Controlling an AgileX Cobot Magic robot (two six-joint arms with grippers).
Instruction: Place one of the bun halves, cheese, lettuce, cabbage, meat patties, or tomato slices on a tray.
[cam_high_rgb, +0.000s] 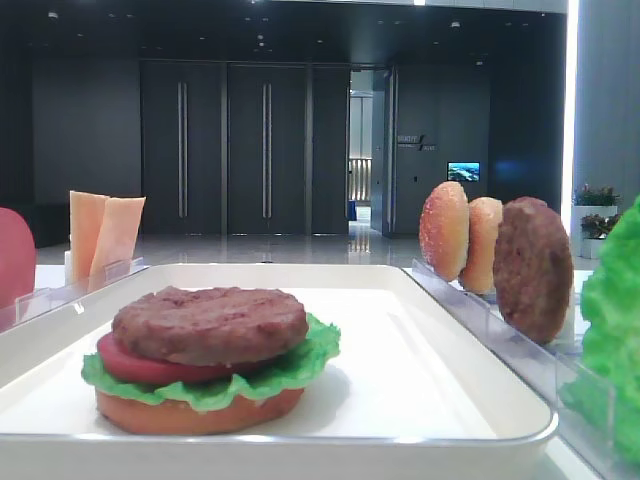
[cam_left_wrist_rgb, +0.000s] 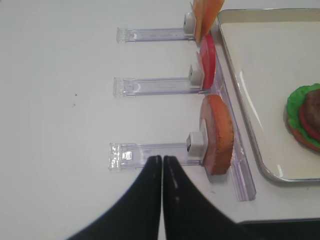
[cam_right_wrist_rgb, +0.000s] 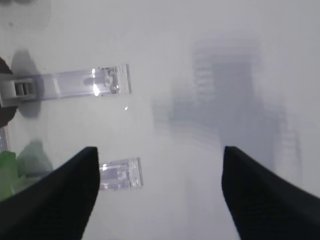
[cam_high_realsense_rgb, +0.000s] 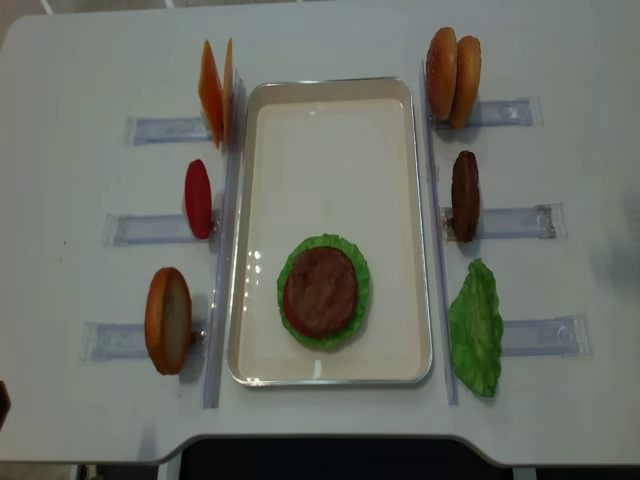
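The white tray (cam_high_realsense_rgb: 330, 160) lies mid-table and carries a stack: a bun base, lettuce, a tomato slice and a meat patty (cam_high_realsense_rgb: 322, 290) on top. In the clear racks to its left stand cheese (cam_high_realsense_rgb: 215, 90), a tomato slice (cam_high_realsense_rgb: 198, 198) and a bun half (cam_high_realsense_rgb: 168, 320). On its right stand two bun halves (cam_high_realsense_rgb: 452, 75), a patty (cam_high_realsense_rgb: 465, 195) and lettuce (cam_high_realsense_rgb: 476, 325). My left gripper (cam_left_wrist_rgb: 162, 159) is shut and empty, its tips well to the left of the bun half's rack. My right gripper (cam_right_wrist_rgb: 160, 195) is open over bare table, holding nothing.
Clear plastic racks (cam_high_realsense_rgb: 120, 340) run outward from both long sides of the tray. In the right wrist view one rack end (cam_right_wrist_rgb: 120, 174) lies by the left fingertip, another rack (cam_right_wrist_rgb: 95, 82) lies farther off, and green lettuce (cam_right_wrist_rgb: 7, 172) shows at the left edge.
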